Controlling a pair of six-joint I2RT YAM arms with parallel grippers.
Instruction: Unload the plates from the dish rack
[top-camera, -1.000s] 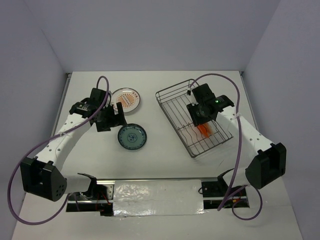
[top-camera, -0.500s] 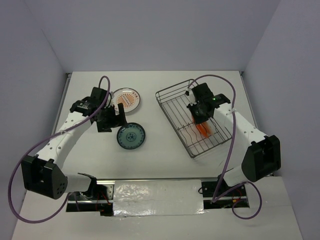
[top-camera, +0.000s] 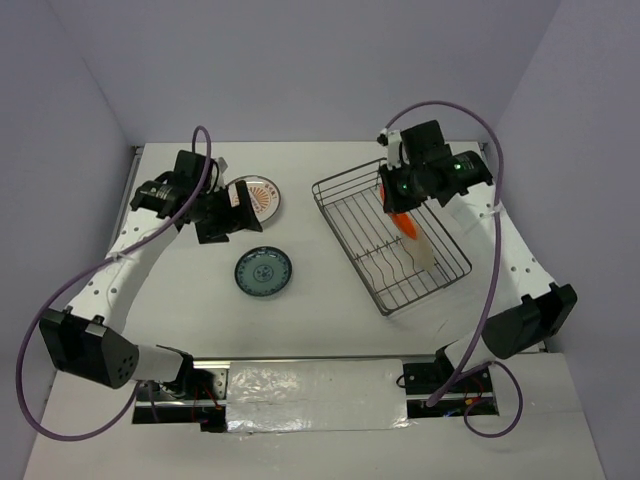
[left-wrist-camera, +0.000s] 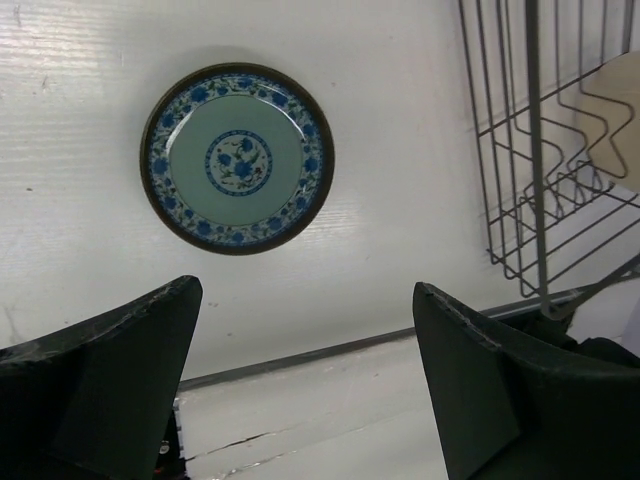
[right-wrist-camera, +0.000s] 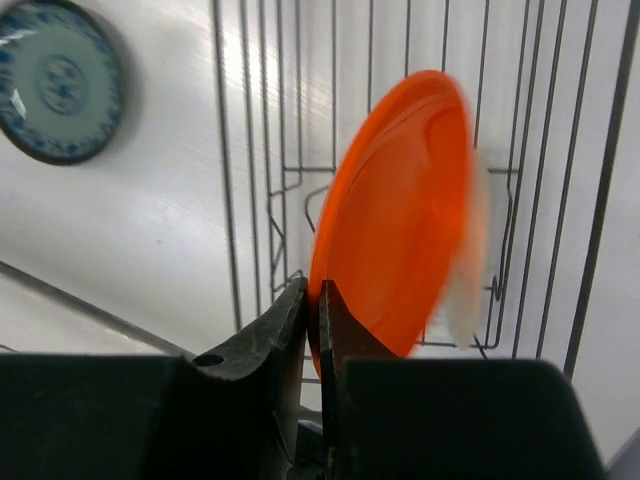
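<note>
My right gripper (top-camera: 398, 196) is shut on the rim of an orange plate (top-camera: 402, 221) and holds it on edge above the dish rack (top-camera: 345, 183); the wrist view shows the jaws (right-wrist-camera: 318, 300) pinching the plate (right-wrist-camera: 395, 215). A cream-tan plate (top-camera: 426, 250) stands in the rack, blurred behind the orange one (right-wrist-camera: 468, 270). A teal-patterned plate (top-camera: 264, 272) lies flat on the table. An orange sunburst plate (top-camera: 260, 196) lies beyond it, partly hidden by my left gripper (top-camera: 226, 212), which is open and empty (left-wrist-camera: 305, 300), raised above the teal plate (left-wrist-camera: 237, 158).
The rack's wire side (left-wrist-camera: 530, 150) shows at the right of the left wrist view, with the cream plate (left-wrist-camera: 615, 110) inside. Grey walls close in the table on three sides. A taped strip runs along the near edge (top-camera: 310, 385).
My right gripper has lifted the orange plate up out of the rack's dividers and toward the far side. My left gripper has drawn up and back from the teal plate.
</note>
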